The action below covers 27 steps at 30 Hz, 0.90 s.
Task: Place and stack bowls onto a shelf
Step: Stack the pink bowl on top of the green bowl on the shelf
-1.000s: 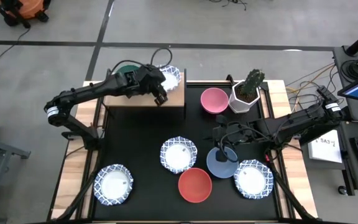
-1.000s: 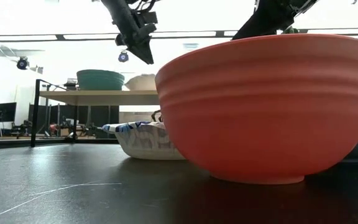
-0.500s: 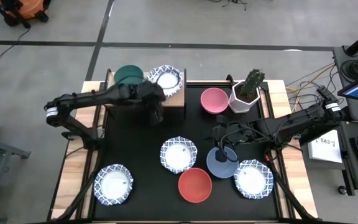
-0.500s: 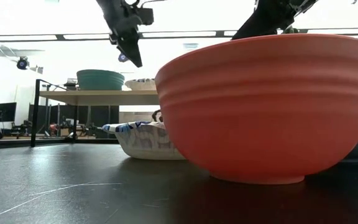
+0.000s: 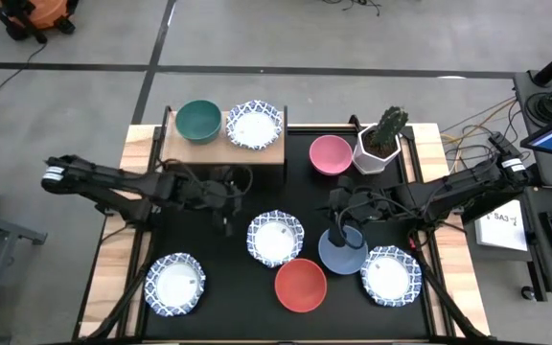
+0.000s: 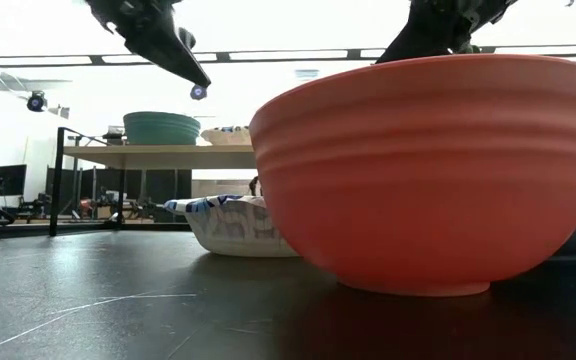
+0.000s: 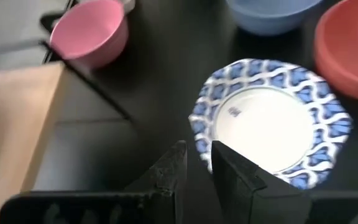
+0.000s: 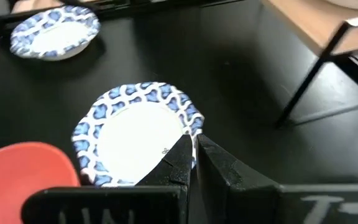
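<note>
The shelf (image 5: 185,149) stands at the table's far left and carries a green bowl (image 5: 198,120) and a white blue-rimmed bowl (image 5: 254,125) side by side. On the table rest a pink bowl (image 5: 330,154), a middle white bowl (image 5: 275,238), a red bowl (image 5: 300,285), a blue bowl (image 5: 345,257) and two more white bowls (image 5: 174,285) (image 5: 390,275). My left gripper (image 7: 197,149) hangs over the bare table between the shelf and the middle white bowl (image 7: 272,124), open by a narrow gap. My right gripper (image 8: 194,146) is shut and hovers over the blue bowl's far rim.
A white hexagonal cactus pot (image 5: 381,144) stands right of the pink bowl. In the low view the red bowl (image 6: 428,170) fills the foreground and hides the table's right half. Bare table lies in front of the shelf. The shelf's black leg (image 7: 98,93) is close to my left gripper.
My left gripper has drawn back from the white bowl on the shelf toward the table's near edge and come down over the table near the middle white bowl, its arm swinging left. That bowl stays on the shelf beside the green one.
</note>
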Tool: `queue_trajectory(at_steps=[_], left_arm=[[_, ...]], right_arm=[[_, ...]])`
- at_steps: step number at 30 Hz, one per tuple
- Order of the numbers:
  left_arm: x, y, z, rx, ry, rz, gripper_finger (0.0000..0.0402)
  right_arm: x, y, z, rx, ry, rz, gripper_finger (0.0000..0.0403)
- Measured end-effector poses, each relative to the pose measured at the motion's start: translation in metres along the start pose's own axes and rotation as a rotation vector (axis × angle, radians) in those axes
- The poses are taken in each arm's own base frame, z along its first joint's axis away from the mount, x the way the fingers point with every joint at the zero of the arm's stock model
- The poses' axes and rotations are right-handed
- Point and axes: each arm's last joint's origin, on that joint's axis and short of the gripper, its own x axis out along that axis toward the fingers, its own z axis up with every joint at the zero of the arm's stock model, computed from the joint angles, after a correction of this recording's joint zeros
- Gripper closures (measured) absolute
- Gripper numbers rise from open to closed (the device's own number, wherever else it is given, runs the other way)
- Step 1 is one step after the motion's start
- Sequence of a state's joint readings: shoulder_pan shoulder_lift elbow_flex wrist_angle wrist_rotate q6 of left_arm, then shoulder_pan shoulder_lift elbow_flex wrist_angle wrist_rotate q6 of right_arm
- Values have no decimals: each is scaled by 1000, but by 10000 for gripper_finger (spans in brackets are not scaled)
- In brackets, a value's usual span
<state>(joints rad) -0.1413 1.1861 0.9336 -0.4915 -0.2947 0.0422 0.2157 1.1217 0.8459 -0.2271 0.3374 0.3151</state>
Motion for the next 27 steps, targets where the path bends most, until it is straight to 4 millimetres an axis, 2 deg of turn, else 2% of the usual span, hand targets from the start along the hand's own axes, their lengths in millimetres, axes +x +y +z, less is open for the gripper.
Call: queue_trajectory(at_steps=[7,11,20,27], left_arm=[[-7,0,-15,20,-67,22,343],[-13,3,-16,13,-85,48,343],[-16,4,-19,16,-60,51,343],[-16,4,-21,20,-41,51,343]], right_arm=[[10,3,-1,30,-5,-4,390],[19,3,-4,26,15,-16,390],[19,-14,3,128,21,-74,390],[16,-27,17,205,158,-183,390]])
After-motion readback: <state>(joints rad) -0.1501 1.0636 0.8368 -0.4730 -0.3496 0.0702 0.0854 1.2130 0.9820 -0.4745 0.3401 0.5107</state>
